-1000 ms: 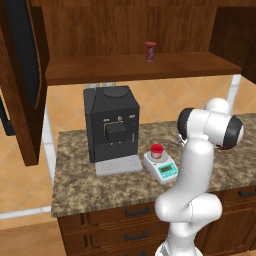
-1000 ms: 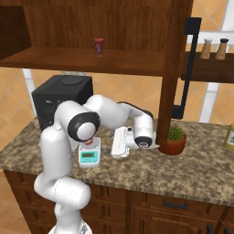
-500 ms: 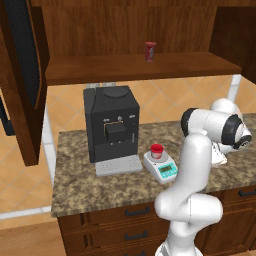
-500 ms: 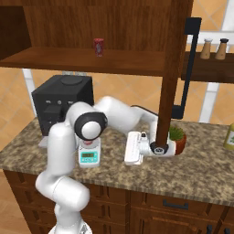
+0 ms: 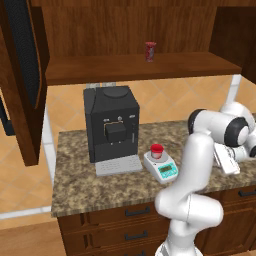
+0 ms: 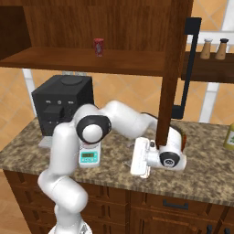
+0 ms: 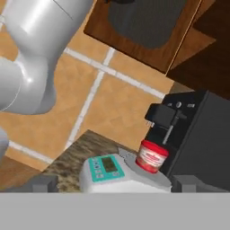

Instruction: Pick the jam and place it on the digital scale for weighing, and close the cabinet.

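Note:
The jam (image 5: pixel 157 151), a squat red-lidded jar, stands on the round plate of the white digital scale (image 5: pixel 162 167) in front of the coffee machine. In the hand view the jam (image 7: pixel 152 156) sits on the scale (image 7: pixel 117 172) behind its teal display. My gripper (image 6: pixel 132 160) hangs low over the counter right of the scale, just under the bottom edge of the cabinet's open right door (image 6: pixel 171 68). Its fingers stand wide apart and hold nothing. The gripper (image 5: pixel 220 161) is well clear of the jam. The cabinet's left door (image 5: pixel 22 75) also stands open.
A black coffee machine (image 5: pixel 111 125) stands just left of the scale. A dark-red can (image 6: pixel 98 46) is on the cabinet shelf. Two shakers (image 6: pixel 215 48) sit on a shelf at the right, and a yellowish bottle (image 6: pixel 230 132) at the counter's right end. Drawers (image 5: pixel 137 212) lie below.
The arm has swung right, away from the scale, bringing the hand under the right cabinet door's lower edge. The jam stays on the scale.

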